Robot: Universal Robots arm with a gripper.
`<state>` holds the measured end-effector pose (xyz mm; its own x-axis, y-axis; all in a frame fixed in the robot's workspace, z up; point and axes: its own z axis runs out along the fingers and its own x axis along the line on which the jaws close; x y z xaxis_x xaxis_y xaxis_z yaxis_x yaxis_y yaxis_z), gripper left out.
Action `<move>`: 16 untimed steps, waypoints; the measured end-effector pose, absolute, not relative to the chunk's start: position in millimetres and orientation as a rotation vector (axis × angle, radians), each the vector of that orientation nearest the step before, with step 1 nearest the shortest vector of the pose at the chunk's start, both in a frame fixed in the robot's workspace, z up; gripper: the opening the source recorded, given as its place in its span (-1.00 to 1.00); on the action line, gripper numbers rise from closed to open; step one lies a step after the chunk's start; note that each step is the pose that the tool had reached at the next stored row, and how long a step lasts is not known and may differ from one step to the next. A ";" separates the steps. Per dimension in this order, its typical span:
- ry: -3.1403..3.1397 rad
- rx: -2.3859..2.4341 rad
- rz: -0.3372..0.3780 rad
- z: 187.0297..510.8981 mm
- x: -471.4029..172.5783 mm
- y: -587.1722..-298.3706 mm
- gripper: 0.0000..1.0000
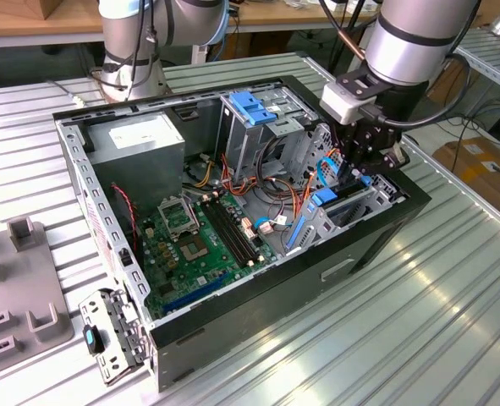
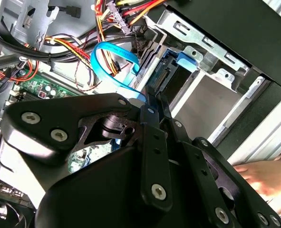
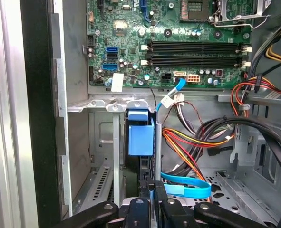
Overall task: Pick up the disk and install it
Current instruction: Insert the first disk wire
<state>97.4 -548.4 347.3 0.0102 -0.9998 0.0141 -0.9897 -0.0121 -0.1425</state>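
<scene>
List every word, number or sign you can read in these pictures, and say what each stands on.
No text can be read in any view.
White sticker on the grey power-supply box: printed, too small to read.
White tag on the blue cable: marks, too blurred to read.
White label on the motherboard: nothing legible.
Lettering on the motherboard itself: too small to read.

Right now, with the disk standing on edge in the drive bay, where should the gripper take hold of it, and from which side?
Probably by the exposed light-blue carrier edge of the disk, pinched across its thickness, coming in through the open side of the computer case. The drive bay walls flank its flat faces, and the blue data cable lies close alongside.
</scene>
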 end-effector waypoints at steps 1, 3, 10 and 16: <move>2.141 -2.165 -0.169 347.1 97.4 -548.5 -0.68; 2.141 -2.165 -0.169 347.0 97.4 -548.6 -0.68; 2.141 -2.165 -0.169 347.1 97.4 -550.7 -0.68; 2.141 -2.166 -0.169 347.1 97.0 -550.5 -0.68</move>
